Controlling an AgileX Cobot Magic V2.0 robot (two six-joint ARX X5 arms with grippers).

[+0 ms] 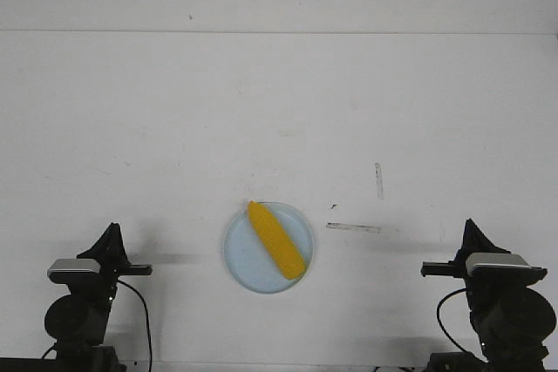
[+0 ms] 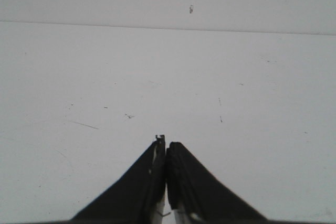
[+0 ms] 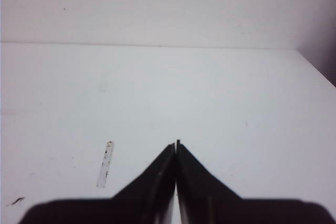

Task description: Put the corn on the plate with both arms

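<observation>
— Corn first: from the front, where does it lie?

— The yellow-orange corn cob [image 1: 276,240] rests on the round pale-blue shallow plate [image 1: 241,260], its long axis running diagonally, the far end toward the robot's left and the near end toward its right, where it reaches the rim. The plate sits between the two arms on the white bench [image 1: 279,111]. The black pointed left hand [image 1: 112,234] and the black pointed right hand [image 1: 472,231] stand well apart from it; by my reckoning the left is slightly nearer (a narrow margin).

— So the placing looks done?

— I judge so; neither hand holds anything.

— And the left wrist view?

— The left hand [image 2: 166,145] has its fingers pressed together, with only bare scuffed bench beyond. No corn or plate shows.

— The right wrist?

— The right hand [image 3: 176,144] is likewise closed tight on nothing. A pale strip of tape [image 3: 105,164] lies on the bench beside it, and the bench edge falls away at one side. There is plenty of open room around both arms.
</observation>
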